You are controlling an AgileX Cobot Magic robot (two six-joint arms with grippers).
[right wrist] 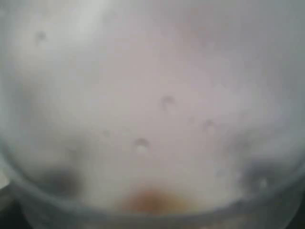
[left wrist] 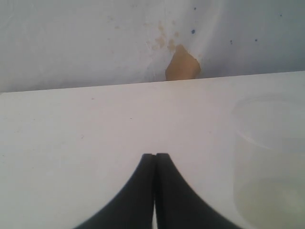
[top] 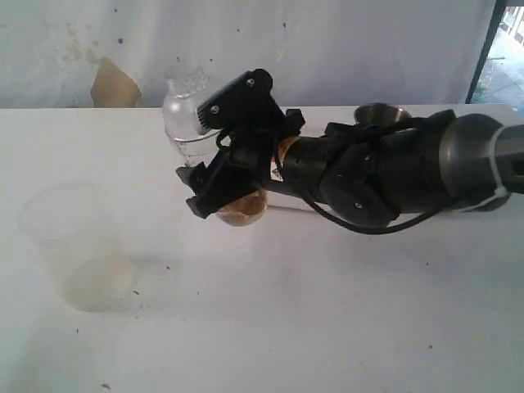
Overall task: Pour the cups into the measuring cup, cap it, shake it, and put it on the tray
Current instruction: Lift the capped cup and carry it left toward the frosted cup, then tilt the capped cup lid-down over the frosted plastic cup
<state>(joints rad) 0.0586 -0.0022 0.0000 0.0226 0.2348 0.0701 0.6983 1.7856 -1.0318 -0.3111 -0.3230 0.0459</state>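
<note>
1. Nearest, at about 8 o'clock on the white table [top: 327,327], stands a wide frosted translucent plastic cup [top: 75,246], which is not part of this job. The left wrist view shows it just beside the left gripper [left wrist: 155,156], whose black fingers are pressed together on nothing, well above the table.
2. At the middle, the right gripper [top: 214,151] reaches in from 3 o'clock, with the forearm nearly level above the table and the wrist rolled. Its jaws stand wide and, as far as I can judge, are clamped around the tall clear straight-sided plastic measuring cup [right wrist: 152,95]. The cup's droplet-beaded wall fills the right wrist view.
3. Just below the gripper, at its 5 o'clock, shows a brown rounded patch [top: 241,213]. I cannot tell whether it is the contents at the cup's base or the wooden cup.
4. At the gripper's 10 o'clock, the clear plastic dome lid [top: 184,110] with its short neck appears seated on the cylinder, so pouring and capping look done and shaking is probably the step in hand.
5. Farthest, at 1 o'clock behind the arm, the rim of the tapered stainless-steel tumbler [top: 381,113] peeks out.
6. The next move calls for a firm hold with the lid staying on, then righting the cup and finding the tray, which I cannot make out here.
</note>
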